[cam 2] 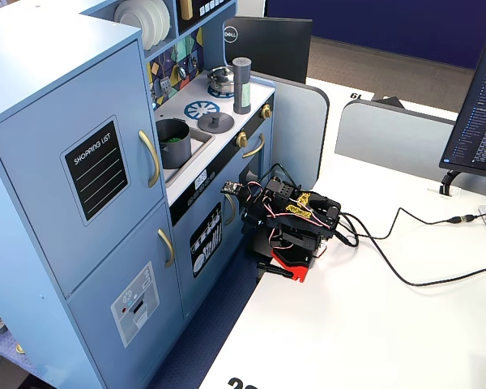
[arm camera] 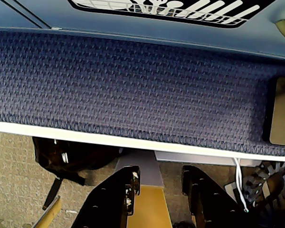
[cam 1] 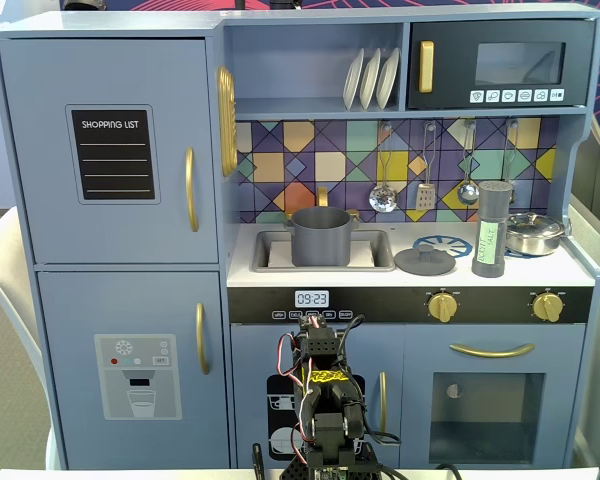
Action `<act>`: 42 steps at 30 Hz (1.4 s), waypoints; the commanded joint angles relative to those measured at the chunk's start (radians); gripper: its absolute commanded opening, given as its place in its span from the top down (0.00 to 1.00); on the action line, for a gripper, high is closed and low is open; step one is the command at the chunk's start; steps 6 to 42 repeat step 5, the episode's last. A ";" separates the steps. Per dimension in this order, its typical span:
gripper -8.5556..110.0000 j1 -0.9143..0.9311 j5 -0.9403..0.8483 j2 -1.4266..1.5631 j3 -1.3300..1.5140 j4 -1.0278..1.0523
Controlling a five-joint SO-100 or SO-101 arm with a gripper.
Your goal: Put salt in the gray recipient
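The salt grinder is found upright on the toy kitchen's counter, right of centre in a fixed view, with a pale green label on its lower body; the label's wording is too small to be confirmed. It stands just beside a steel pot on its right and near a loose gray lid on its left. The gray pot, taken to be the receiving vessel, sits uncovered in the sink, well to the left of the grinder; something green is seen inside it in another fixed view.

The arm is folded low on the white table, near the oven door and well apart from both items. In the wrist view the hand is seen empty, its jaws parted by a moderate gap.

Risks, as judged: the grinder is tall and narrow, so an off-centre or high grip could topple it against the steel pot or off the counter edge. The reach is long and upward; the arm could foul the counter front or knobs.

Legible writing: "SHOPPING LIST" on the fridge door panel; "09:23" on the clock; a "DELL" logo on the monitor back.
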 commanded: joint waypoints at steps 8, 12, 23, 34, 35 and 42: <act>0.89 0.012 0.011 -0.005 -0.009 0.005; 0.89 0.012 0.011 -0.005 -0.009 0.005; 0.89 0.012 0.011 -0.005 -0.009 0.005; 0.89 0.012 0.011 -0.005 -0.009 0.005; 0.89 0.012 0.011 -0.005 -0.009 0.005; 0.89 0.012 0.011 -0.005 -0.009 0.005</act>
